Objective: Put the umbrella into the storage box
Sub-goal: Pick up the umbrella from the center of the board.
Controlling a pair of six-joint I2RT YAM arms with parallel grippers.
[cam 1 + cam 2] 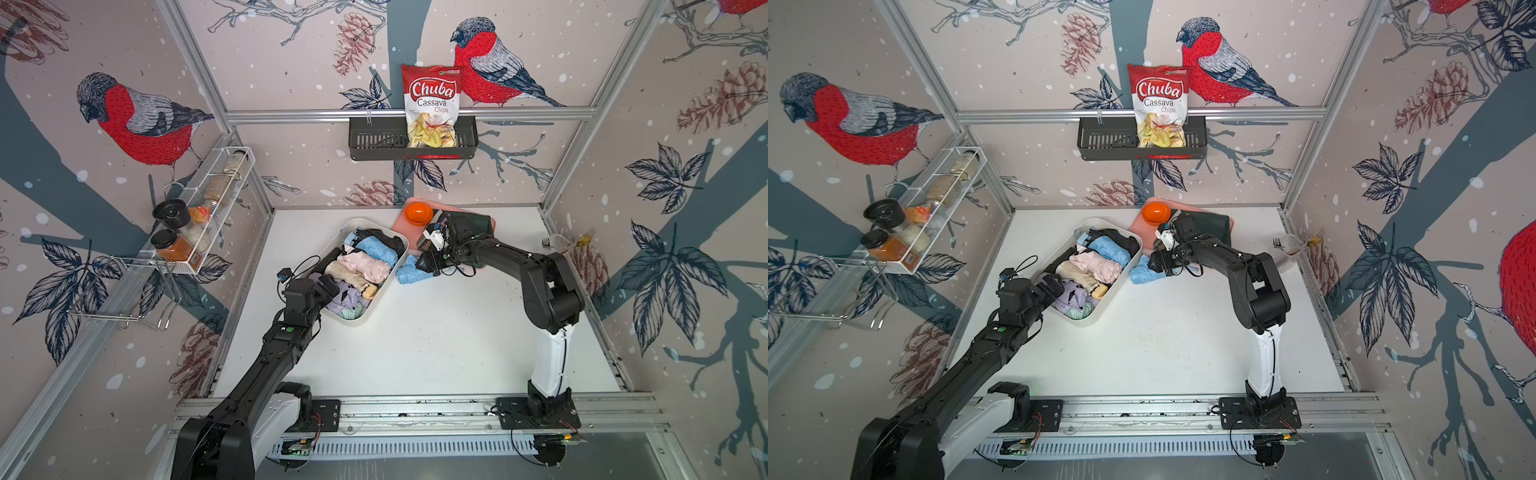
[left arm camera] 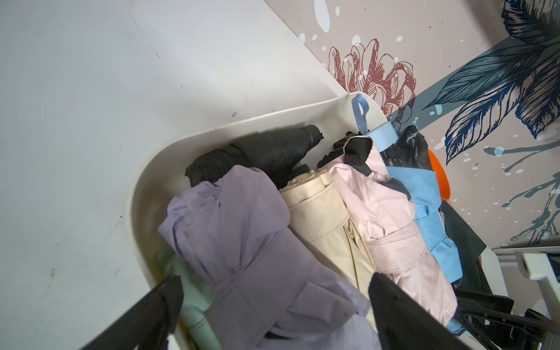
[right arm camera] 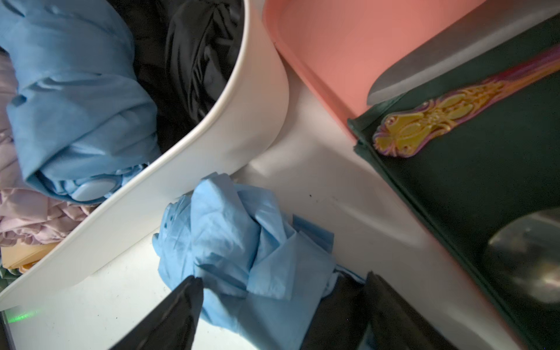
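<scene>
— The light-blue folded fabric umbrella [image 3: 242, 242]?
— On the white table [image 1: 436, 332], three o'clock of the cream-white plastic storage box [image 3: 248, 115]. My right gripper [image 3: 283, 280] straddles it, grip unclear; my left gripper [image 2: 275, 280] gapes.

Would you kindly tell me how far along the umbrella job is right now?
Done: several folded umbrellas lie in the storage box. In hand: nothing gripped; the right end effector stands open around the blue umbrella on the table beside the box. Left: lift it in.
</scene>
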